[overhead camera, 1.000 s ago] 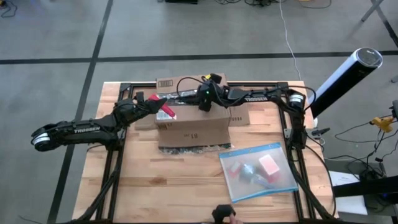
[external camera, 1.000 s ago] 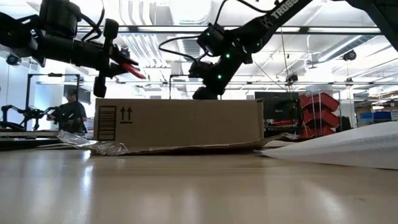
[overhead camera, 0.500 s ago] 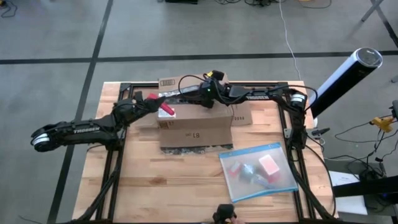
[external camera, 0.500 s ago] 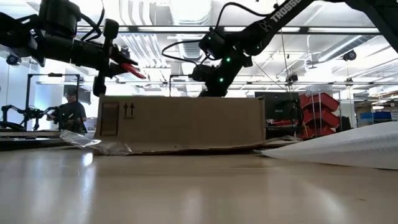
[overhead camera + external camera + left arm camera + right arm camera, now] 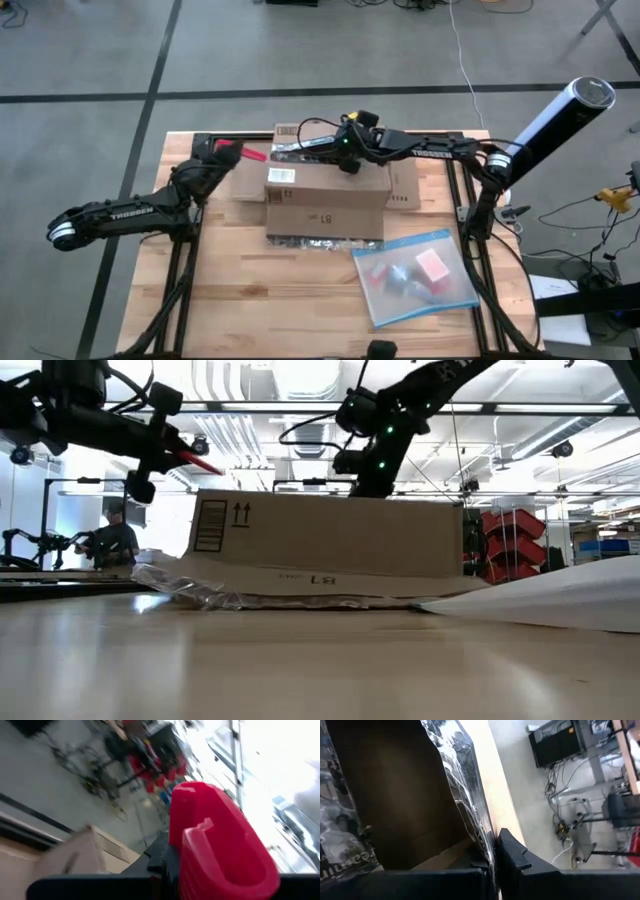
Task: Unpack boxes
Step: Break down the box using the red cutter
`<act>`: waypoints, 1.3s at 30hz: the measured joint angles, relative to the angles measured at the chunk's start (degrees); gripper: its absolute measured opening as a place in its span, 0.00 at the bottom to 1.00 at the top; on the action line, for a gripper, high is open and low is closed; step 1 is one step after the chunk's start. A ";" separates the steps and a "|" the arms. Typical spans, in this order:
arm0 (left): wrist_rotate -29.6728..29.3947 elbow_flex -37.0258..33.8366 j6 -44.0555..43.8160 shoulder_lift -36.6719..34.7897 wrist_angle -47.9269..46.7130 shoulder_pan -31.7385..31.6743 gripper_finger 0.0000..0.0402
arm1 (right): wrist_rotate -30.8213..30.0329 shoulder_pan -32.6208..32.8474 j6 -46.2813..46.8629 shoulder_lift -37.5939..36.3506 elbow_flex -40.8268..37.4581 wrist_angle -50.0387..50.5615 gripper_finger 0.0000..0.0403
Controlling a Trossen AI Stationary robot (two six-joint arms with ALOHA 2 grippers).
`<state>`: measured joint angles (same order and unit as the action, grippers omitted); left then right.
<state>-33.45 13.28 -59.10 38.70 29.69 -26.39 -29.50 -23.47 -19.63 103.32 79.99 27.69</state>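
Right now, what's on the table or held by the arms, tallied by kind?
Cardboard boxes: 1, the box, lifted at its far edge by the right gripper.
Red tools: 1, the red tool, held by the left gripper.
Clear pouches: 1, the blue-edged pouch with small items inside.
Total: 3

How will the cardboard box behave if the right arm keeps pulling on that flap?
The box probably slides or tips rather than holding still: in the low view one end already sits raised off the table. It looks light for its size. The right gripper is shut on a flap, which may bend or tear first.
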 joint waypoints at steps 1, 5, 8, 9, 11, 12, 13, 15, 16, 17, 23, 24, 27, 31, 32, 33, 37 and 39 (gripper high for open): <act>-1.62 0.00 -0.89 0.07 -0.72 0.00 0.07 | 0.03 0.45 0.40 -0.14 0.00 0.28 0.00; -7.86 0.02 -4.31 1.05 -2.91 0.00 0.07 | 0.31 2.29 1.87 -0.25 0.00 1.05 0.00; -9.33 0.02 -6.38 2.33 -3.91 -0.04 0.07 | 0.39 3.28 2.57 -0.31 0.00 1.10 0.00; -9.40 0.04 -6.85 2.80 -4.28 -0.04 0.07 | 0.41 3.57 2.91 -0.32 0.00 1.11 0.00; -9.61 0.04 -8.75 3.87 -5.63 -0.04 0.07 | 0.56 4.04 3.56 -0.36 -0.01 1.06 0.00; -9.84 0.04 -9.90 4.47 -6.17 -0.04 0.07 | 0.63 4.22 3.91 -0.36 -0.02 1.02 0.00; -10.59 0.04 -10.91 4.98 -6.74 -0.04 0.07 | 0.61 4.38 4.35 -0.36 0.00 1.00 0.00; -12.69 0.04 -12.01 5.90 -7.41 -0.04 0.07 | 0.59 4.74 4.65 -0.36 0.00 1.06 0.00; -13.48 0.04 -12.19 6.26 -7.47 -0.04 0.07 | 0.57 4.97 4.71 -0.36 -0.01 1.18 0.00; -14.09 0.04 -12.21 6.54 -7.69 -0.04 0.07 | 0.59 5.14 4.83 -0.36 -0.01 1.40 0.00; -16.11 0.04 -12.36 7.47 -8.04 -0.07 0.07 | 0.84 5.33 5.64 -0.47 -0.01 3.15 0.00; -16.11 0.04 -12.62 7.69 -8.15 -0.07 0.07 | 0.92 5.33 5.65 -0.47 0.00 3.12 0.00; -16.11 0.04 -13.47 8.51 -8.13 -0.07 0.07 | 0.96 5.33 5.72 -0.47 0.00 3.14 0.00; -16.11 0.04 -14.72 9.51 -8.07 -0.11 0.07 | 0.95 5.60 6.21 -0.47 0.00 3.30 0.00; -16.11 0.04 -15.14 9.69 -8.07 -0.11 0.07 | 0.93 5.69 6.23 -0.47 0.00 3.35 0.00; -16.11 0.04 -15.38 9.79 -8.07 -0.11 0.07 | 0.92 5.80 6.28 -0.47 -0.02 3.38 0.00; -16.13 0.04 -15.40 9.71 -8.04 -0.11 0.07 | 0.87 6.07 6.33 -0.47 -0.02 3.51 0.00; -16.13 0.04 -15.40 9.51 -8.04 -0.11 0.07 | 0.91 6.08 6.61 -0.47 -0.02 3.51 0.00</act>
<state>-49.58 13.32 -74.50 48.20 21.65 -26.50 -28.59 -17.39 -13.03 102.85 79.96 31.20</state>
